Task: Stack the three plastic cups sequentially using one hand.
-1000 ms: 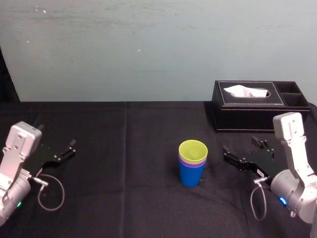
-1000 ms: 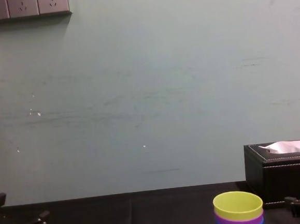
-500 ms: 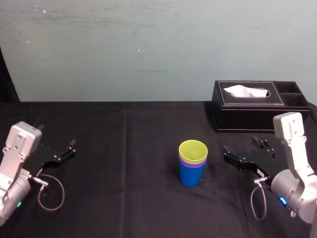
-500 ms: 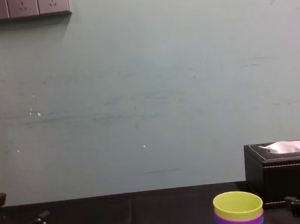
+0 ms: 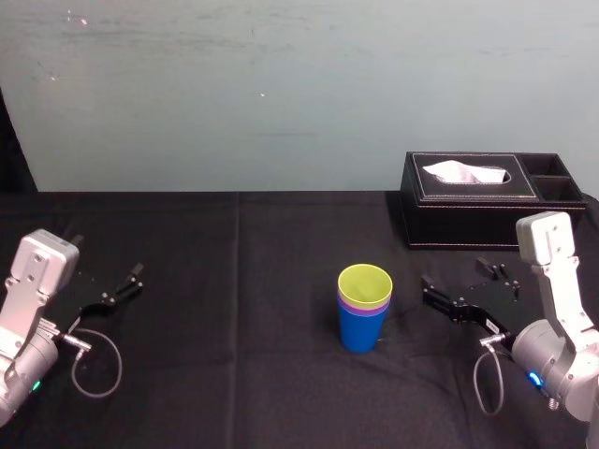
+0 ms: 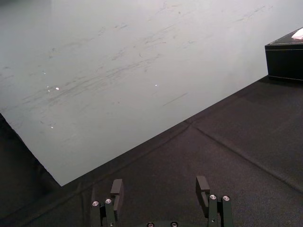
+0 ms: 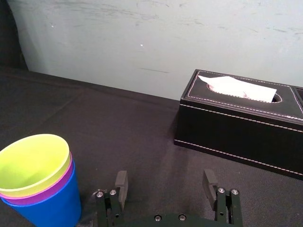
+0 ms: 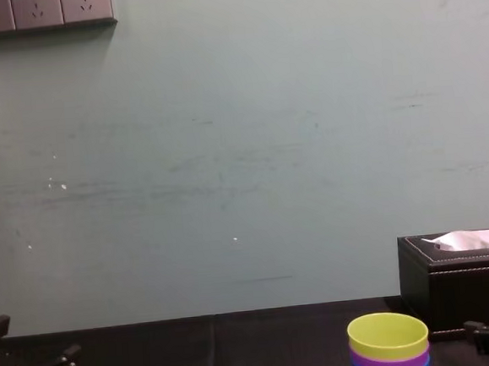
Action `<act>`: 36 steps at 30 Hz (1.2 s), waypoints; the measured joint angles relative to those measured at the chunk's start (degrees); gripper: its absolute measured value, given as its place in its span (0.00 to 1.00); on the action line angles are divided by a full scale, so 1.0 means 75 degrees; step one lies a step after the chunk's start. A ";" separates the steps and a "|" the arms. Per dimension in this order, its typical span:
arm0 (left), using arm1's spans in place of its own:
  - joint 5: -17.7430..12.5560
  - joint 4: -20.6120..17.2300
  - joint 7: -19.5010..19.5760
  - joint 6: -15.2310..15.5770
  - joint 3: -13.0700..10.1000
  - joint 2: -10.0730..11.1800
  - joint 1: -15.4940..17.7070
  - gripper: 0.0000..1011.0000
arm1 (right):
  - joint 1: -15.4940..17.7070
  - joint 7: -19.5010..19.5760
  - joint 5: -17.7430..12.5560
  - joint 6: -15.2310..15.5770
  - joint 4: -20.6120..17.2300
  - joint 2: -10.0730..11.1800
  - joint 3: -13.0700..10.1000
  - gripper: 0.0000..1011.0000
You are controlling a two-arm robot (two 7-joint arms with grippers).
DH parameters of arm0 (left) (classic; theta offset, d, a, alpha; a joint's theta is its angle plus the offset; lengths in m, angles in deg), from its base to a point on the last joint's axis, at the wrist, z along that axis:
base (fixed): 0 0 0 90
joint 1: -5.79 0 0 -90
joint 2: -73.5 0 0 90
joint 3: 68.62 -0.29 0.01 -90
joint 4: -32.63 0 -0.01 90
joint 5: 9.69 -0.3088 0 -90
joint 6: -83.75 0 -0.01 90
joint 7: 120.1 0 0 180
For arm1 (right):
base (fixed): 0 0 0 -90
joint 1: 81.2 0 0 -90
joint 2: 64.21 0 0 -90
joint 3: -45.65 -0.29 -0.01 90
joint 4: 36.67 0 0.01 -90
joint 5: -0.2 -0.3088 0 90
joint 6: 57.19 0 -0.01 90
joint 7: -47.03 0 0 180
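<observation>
The three plastic cups stand nested upright in one stack at the table's middle: a blue cup (image 5: 361,329) at the bottom, a purple cup (image 5: 359,305) inside it, and a yellow-green cup (image 5: 365,282) on top. In the right wrist view the yellow-green cup (image 7: 33,161) sits off to one side of the fingers. My right gripper (image 5: 454,278) (image 7: 164,182) hovers low just right of the stack, open, nothing between its fingers, clear of the cups. My left gripper (image 5: 106,257) (image 6: 159,185) rests open at the far left.
A black tissue box (image 5: 468,224) with a white tissue stands at the back right, behind the right gripper. Black cloth (image 5: 234,281) covers the table. A pale wall (image 5: 281,94) rises behind it. A cable loop (image 5: 94,365) hangs by the left arm.
The left gripper has not moved. The cup stack and the right gripper have not moved.
</observation>
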 joint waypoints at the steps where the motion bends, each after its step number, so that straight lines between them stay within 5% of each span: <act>1: 0.0000 0.0000 0.0000 0.0000 0.0000 0.0000 0.0000 0.99 | 0.0000 0.0000 0.0000 0.0000 0.0000 0.0000 0.0000 0.99; 36: 0.0000 0.0000 0.0000 0.0000 0.0000 0.0000 0.0000 0.99 | 0.0000 -0.0001 0.0000 0.0000 0.0000 0.0000 0.0000 0.99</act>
